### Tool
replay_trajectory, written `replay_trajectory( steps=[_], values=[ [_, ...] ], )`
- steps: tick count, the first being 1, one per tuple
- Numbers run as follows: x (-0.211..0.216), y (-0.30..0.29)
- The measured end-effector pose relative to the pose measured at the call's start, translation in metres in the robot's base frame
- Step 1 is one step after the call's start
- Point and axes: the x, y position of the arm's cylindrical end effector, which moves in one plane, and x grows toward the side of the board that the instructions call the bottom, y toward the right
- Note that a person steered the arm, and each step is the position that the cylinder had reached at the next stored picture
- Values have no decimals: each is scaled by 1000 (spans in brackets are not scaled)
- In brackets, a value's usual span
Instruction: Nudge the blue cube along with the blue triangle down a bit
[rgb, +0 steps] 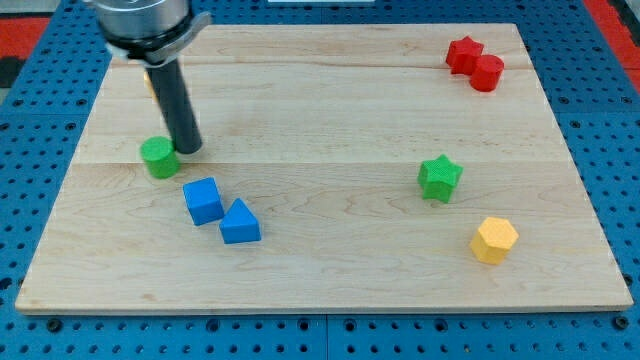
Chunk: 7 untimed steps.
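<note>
The blue cube (203, 200) lies on the wooden board at the view's lower left. The blue triangle (240, 222) touches it on its lower right side. My tip (189, 149) rests on the board just above the blue cube and right beside a green cylinder (159, 157), on that cylinder's right. The tip stands a short gap above the cube and does not touch it.
A red star (463, 54) and a red cylinder (487, 73) sit together at the view's top right. A green star (439, 178) is right of centre. A yellow hexagon (494, 240) lies at the lower right. A yellow block shows partly behind the rod (148, 80).
</note>
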Motion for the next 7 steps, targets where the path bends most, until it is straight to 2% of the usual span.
replay_trajectory(
  steps=[1, 3, 4, 7],
  values=[
    [24, -33],
    [7, -10],
    [21, -14],
    [57, 33]
  ],
)
